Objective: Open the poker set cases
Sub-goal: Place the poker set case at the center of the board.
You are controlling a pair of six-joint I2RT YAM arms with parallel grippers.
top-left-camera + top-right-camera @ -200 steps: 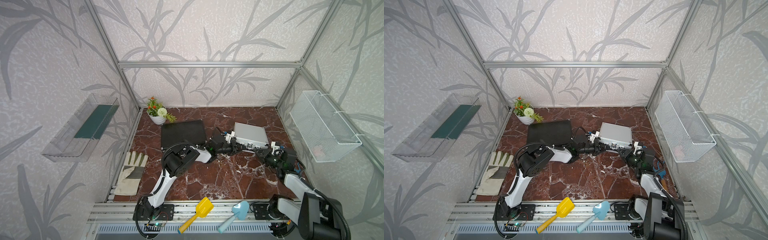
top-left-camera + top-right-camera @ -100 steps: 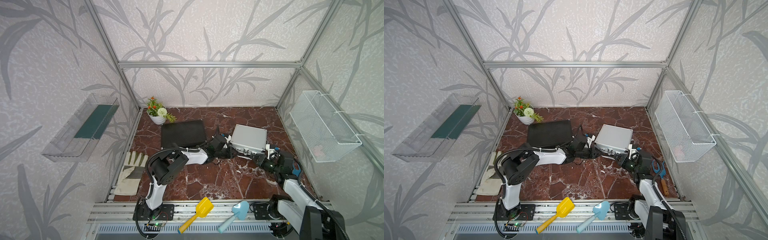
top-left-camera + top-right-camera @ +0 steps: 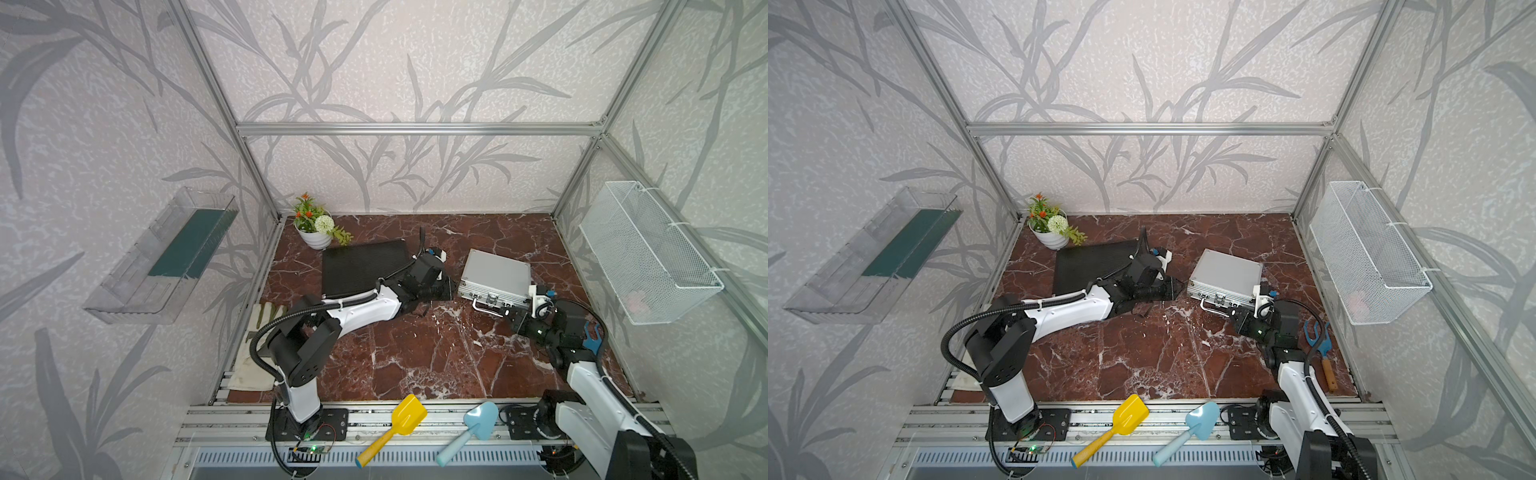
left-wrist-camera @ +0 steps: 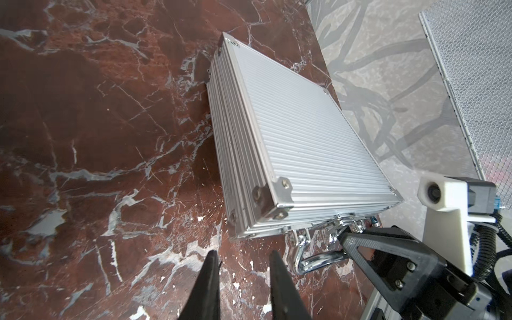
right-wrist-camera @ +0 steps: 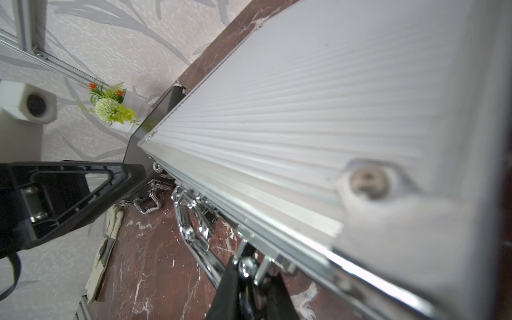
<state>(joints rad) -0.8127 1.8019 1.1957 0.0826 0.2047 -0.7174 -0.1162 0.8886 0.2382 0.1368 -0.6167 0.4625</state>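
The silver poker set case (image 3: 494,274) (image 3: 1225,272) lies closed on the marble floor, turned at an angle. Its chrome handle (image 4: 313,259) and latches face the front. My right gripper (image 3: 510,312) (image 5: 246,270) is at that front edge, shut on a chrome latch knob (image 5: 246,265). My left gripper (image 3: 448,289) (image 4: 243,259) stands just off the case's left front corner, slightly open, with only floor between its fingers. The black ribbed poker set case (image 3: 361,266) (image 3: 1092,266) lies closed behind the left arm.
A flower pot (image 3: 316,232) stands at the back left and a work glove (image 3: 257,345) lies at the left edge. Yellow (image 3: 399,428) and blue (image 3: 473,428) scoops rest on the front rail. A blue hand rake (image 3: 1318,345) lies at the right. A wire basket (image 3: 648,257) hangs on the right wall.
The silver case has turned at an angle on the floor. My left gripper has come off it and parted its fingers, and the left elbow has swung down. The right gripper stays shut at the front edge.
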